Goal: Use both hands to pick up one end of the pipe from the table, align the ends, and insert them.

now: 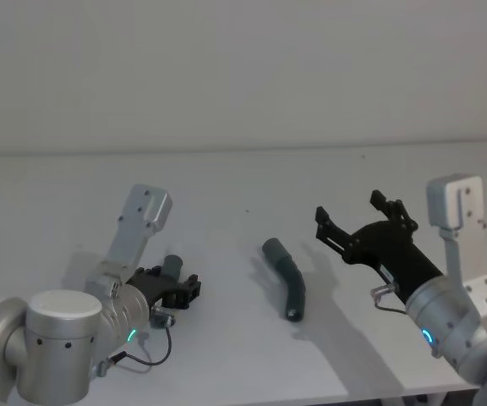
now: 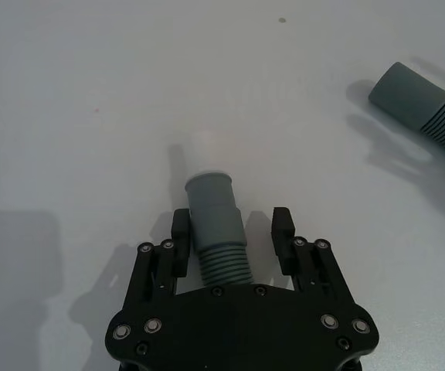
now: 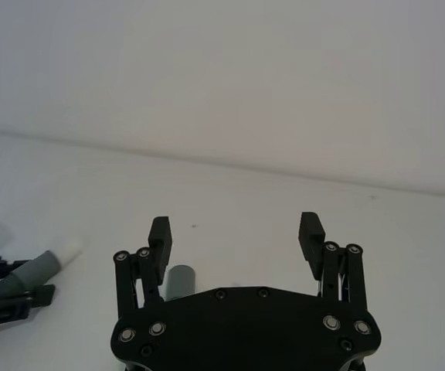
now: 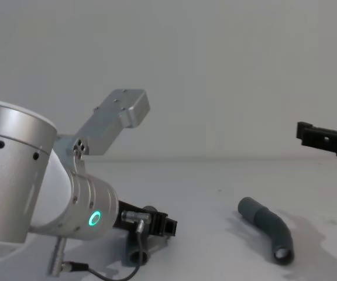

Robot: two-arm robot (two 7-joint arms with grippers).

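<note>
Left claw (image 2: 230, 232) sits low at 8 o'clock in the head view, jaws apart and straddling the plug piece (image 2: 216, 224) at its smooth collar. One finger (image 2: 180, 236) looks to be touching the collar, the other side shows a gap. White tip (image 3: 69, 251) points out past the fingertips and is clear of them, which is good. The piece looks to be resting on the counter (image 2: 68, 93)

Right claw (image 1: 351, 213) hangs over the counter at 4 o'clock, jaws wide apart, nothing in it. Socket piece (image 1: 287, 283) lies loose near centre, roughly at that claw's 8 o'clock and well apart from the plug piece. Its wide cuff (image 1: 272, 249) is at the 11 o'clock end, I think

How I'd do the grasp:
- left: centre on the hose before closing so it doesn't skid sideways; clamp on the ribs and keep the tip exposed
- right: descend towards 8 o'clock, turn the jaws across the hose and take the ribbed middle close to the cuff, leaving the mouth free
- lift both only slightly and get the axes collinear before any push; the bends will likely twist things if either grip is off-centre
</note>
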